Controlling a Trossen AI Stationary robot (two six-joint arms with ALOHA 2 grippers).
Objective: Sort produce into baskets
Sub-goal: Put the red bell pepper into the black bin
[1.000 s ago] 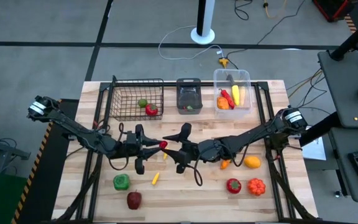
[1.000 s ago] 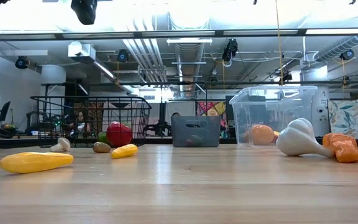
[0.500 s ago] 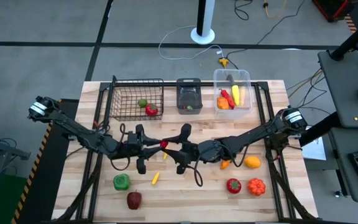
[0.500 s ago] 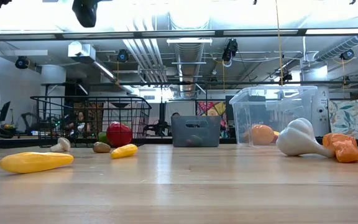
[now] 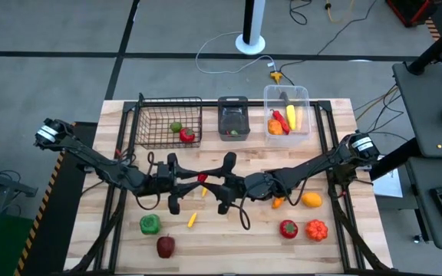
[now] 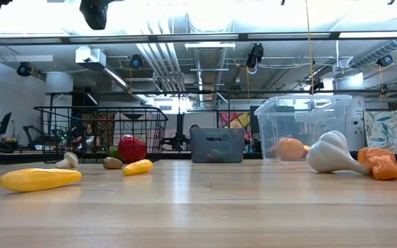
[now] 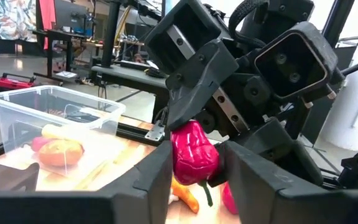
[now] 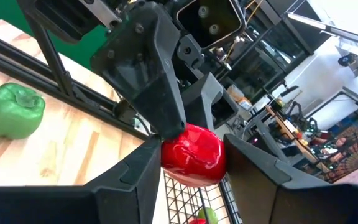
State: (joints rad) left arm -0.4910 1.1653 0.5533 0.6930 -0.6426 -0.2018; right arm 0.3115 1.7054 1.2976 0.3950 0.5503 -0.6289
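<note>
A small red pepper sat at the centre of the high view, above the table, pinched from both sides: the left gripper had its jaws narrow on it from the picture's left, and the right gripper closed on it from the right. The wire-mesh basket, grey bin and clear tub lined the upper edge of the table, while a green pepper and a dark red apple lay lower left.

Left claw slightly looser on red pepper.
</note>
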